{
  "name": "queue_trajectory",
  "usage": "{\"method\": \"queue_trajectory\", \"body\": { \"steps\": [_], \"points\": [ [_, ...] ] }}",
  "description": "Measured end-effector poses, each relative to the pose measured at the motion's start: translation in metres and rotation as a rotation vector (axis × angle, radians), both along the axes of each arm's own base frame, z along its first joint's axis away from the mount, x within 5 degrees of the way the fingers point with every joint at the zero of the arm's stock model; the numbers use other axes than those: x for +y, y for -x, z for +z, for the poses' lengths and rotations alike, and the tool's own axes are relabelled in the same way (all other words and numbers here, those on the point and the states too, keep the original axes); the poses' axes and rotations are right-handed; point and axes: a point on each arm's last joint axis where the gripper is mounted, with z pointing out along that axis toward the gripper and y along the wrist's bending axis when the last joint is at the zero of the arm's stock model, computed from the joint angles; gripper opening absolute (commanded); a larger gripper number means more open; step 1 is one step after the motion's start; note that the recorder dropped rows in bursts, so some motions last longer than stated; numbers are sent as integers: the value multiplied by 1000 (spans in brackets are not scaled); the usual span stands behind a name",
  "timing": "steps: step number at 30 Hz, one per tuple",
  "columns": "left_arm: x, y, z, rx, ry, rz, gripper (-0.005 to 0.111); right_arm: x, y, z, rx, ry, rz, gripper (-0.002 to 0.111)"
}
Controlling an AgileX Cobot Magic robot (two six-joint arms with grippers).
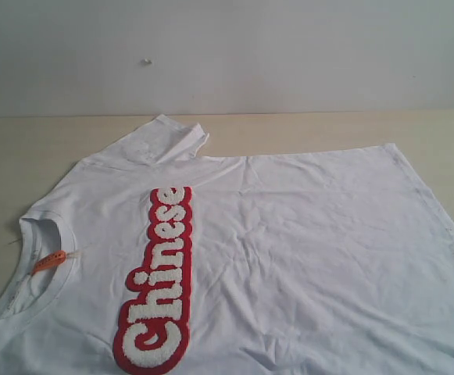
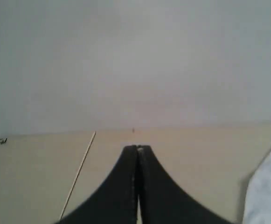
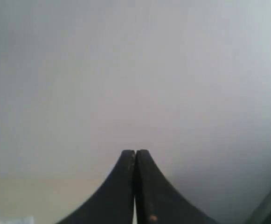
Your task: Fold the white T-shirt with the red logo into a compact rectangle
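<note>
The white T-shirt [image 1: 305, 250] lies flat, collar [image 1: 35, 226] toward the left gripper [image 2: 137, 148] and hem [image 1: 428, 199] toward the right gripper [image 3: 135, 152], both pinched shut (holding nothing).

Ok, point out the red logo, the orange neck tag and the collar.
red logo [image 1: 166, 269]: exterior view, on the middle letters of the patch.
orange neck tag [image 1: 48, 262]: exterior view, on the centre of the tag.
collar [image 1: 47, 220]: exterior view, on the ribbed band's far side.

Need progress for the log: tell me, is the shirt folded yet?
No, the shirt lies spread open on the table, logo facing up.
</note>
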Motion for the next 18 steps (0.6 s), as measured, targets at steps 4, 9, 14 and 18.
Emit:
{"method": "queue_trajectory", "body": {
  "steps": [4, 9, 14, 18],
  "points": [
    [-12, -35, -37, 351, -112, -168, 0, -7, -43, -19, 326, -19, -15, 0],
    [-42, -58, -73, 679, -76, -576, 0, 4, -75, -54, 709, 0, 216, 0],
    [-60, -52, -100, 804, -176, -1005, 0, 21, -79, -81, 945, 138, 550, 2],
    [-59, -39, -125, 848, -285, -1179, 23, 26, -73, -110, 1063, 237, 717, 23]
  ]
}}
